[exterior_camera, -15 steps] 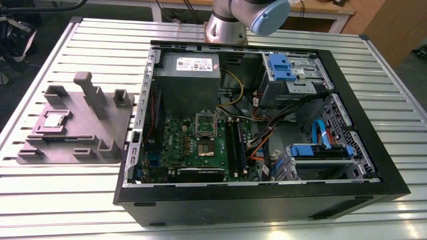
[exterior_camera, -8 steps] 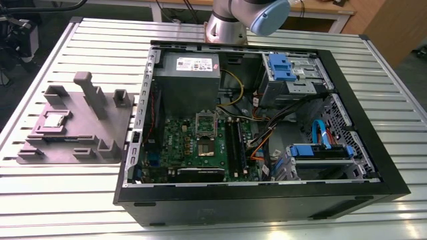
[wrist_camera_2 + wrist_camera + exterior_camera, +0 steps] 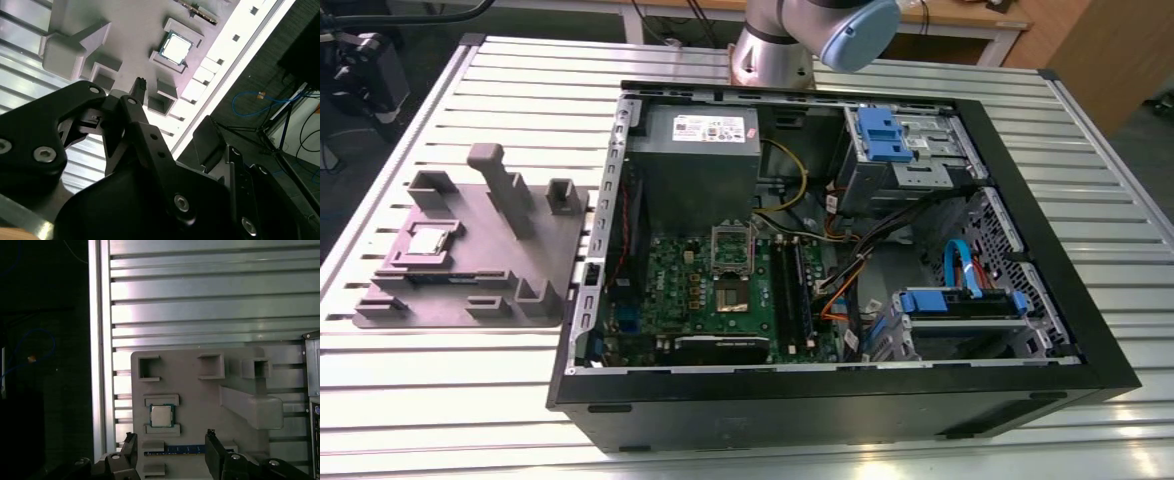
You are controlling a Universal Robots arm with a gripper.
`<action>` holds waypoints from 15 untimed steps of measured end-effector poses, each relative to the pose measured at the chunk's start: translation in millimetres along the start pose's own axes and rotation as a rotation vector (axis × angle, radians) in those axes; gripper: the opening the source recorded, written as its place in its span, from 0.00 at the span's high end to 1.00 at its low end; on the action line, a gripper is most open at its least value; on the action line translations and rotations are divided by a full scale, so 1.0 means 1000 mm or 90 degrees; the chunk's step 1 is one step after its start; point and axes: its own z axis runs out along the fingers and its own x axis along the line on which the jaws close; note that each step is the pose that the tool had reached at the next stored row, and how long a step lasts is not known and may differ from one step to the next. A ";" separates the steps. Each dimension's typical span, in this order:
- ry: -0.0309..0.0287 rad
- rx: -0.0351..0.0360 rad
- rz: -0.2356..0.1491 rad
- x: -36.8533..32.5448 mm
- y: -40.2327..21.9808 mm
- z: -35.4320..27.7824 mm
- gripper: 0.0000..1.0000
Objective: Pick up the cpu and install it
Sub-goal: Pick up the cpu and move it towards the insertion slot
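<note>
Step in hand, as I read it: holding still off to the side of the cpu [image 3: 161,416] before the pick, nothing grasped yet. To do it well, centre the fingers [image 3: 214,455] on the chip before going down. In the first wrist view it sits off-centre btw the two finger lines, nearer the finger on the table-edge side. Come down straight, fingers square to two opposite edges, & close only on the chip's thin sides, not on the raised lips of the seat that bracket it. Light force: chip is thin & prob. tilts or slips if pinched at a corner. Lift vertical so it clears the recess w/o snagging. Fingers are spread wide & empty in both wrist views. The cpu [image 3: 430,240] lies flat, silvery top up, in a shallow square seat of the grey fixture tray [image 3: 547,255]. The tray rests on the slatted table [image 3: 454,400], at the exterior view's left of the open pc case [image 3: 854,400]. Rel. to the fingers: chip is ahead of the tips, apart from both, no contact; they hang well above it. A blue memory stick [image 3: 185,450] lies in a slot near the cpu seat, in the gap btw the two fingers in the first wrist view, so keep off it. The green motherboard [image 3: 707,300] inside the case is well apart from the chip.
</note>
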 end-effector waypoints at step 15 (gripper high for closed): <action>0.0000 0.0000 0.000 -0.0001 -0.0001 0.0019 0.35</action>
